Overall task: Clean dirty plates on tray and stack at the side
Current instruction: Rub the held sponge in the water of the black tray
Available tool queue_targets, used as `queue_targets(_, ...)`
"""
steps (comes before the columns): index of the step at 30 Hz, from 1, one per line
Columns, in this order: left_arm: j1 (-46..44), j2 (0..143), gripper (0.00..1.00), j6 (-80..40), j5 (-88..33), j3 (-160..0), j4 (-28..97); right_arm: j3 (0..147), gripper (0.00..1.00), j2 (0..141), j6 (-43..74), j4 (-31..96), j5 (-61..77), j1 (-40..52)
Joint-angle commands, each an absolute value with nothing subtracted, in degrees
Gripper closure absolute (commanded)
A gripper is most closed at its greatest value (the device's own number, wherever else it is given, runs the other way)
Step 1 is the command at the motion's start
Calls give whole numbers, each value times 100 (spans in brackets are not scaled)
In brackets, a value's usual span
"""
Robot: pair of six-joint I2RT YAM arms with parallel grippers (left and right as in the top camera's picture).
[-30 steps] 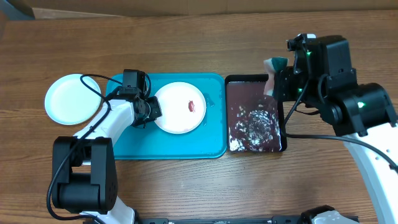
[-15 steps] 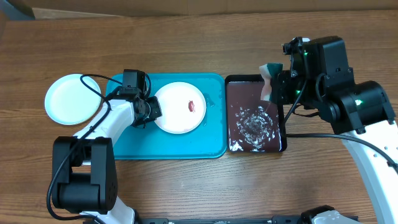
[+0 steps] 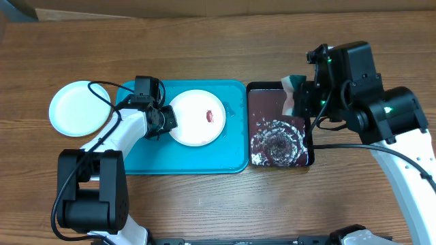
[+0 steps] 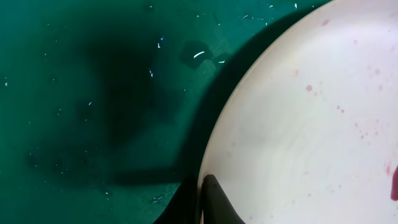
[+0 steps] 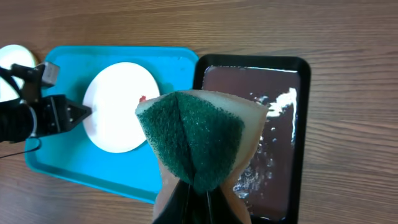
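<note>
Since 1 s ago: slight drift of right hand [image 5: 198, 202] and its green sponge [image 3: 293, 84] toward the left, and a redrawn foam pattern in black tray [image 3: 279, 153]. No change at left arm or plates.

White plate [image 3: 194, 122] flat inside turquoise tray [image 3: 204, 160], in the middle of its far half. Red smear [image 3: 210, 116] on the plate's right part, plus fine red specks across the surface in the left wrist view. Second plate, pale plate [image 3: 77, 109], off the tray on the desk [image 3: 204, 47], just beside the tray's left end. Can't tell whether that is a single plate or a stack.

Left hand [image 3: 165, 119] at the white plate's left rim, clamped on it; one dark fingertip [image 4: 214, 202] lying over the rim edge in the wrist view, other finger hidden.

Right hand closed on the green sponge, pinching it from the green scouring side so the tan foam face bulges outward. Sponge held in the air over the far end of black tray, apart from the white plate.

Black tray just beside the turquoise tray's right edge, dark liquid inside with white suds near the middle and near end.
</note>
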State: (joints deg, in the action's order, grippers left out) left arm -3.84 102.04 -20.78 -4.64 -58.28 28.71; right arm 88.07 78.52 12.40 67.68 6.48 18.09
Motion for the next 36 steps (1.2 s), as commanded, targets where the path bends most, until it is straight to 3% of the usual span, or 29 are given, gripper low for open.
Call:
queue_targets(1,-416,10309,94,-2008,-425,-5898,2873,8919,96,7935,1542,6720,390,1831)
queue_targets(36,-416,10309,96,-2010,-429,-5898,2853,8121,96,10405,1656,5749,375,1831)
